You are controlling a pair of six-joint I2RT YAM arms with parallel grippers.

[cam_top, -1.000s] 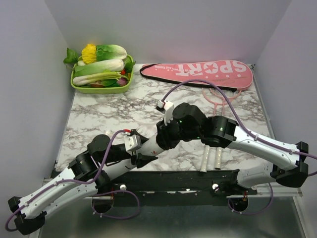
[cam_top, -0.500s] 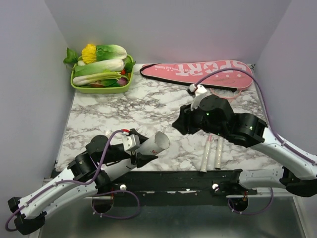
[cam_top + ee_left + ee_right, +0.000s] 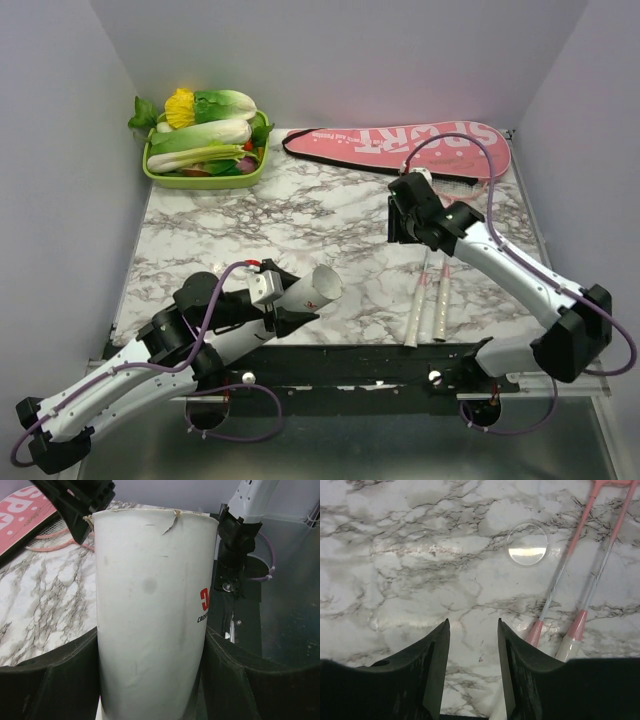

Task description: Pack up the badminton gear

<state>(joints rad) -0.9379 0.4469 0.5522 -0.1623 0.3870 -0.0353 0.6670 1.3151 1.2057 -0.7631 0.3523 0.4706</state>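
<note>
My left gripper (image 3: 287, 306) is shut on a long white tube (image 3: 316, 287) and holds it tilted over the table's near edge, open end up and to the right. In the left wrist view the tube (image 3: 150, 605) fills the space between the gripper's (image 3: 150, 685) black fingers. My right gripper (image 3: 404, 218) hangs open and empty over the marble right of centre. Below it in the right wrist view, the gripper (image 3: 472, 625) frames bare marble, with a clear round lid (image 3: 527, 543) beyond. Two thin pink-white rackets (image 3: 426, 292) lie to its right. The pink "SPORT" cover (image 3: 400, 140) lies at the back.
A green tray (image 3: 205, 181) of leafy vegetables stands at the back left corner. Purple walls close in the table on the left, back and right. A black rail (image 3: 400, 355) runs along the near edge by the arm bases.
My right gripper has pulled back from the tube's mouth, down and to the right, and its jaws have widened. The tube's open end now shows. The left arm has stayed still.
</note>
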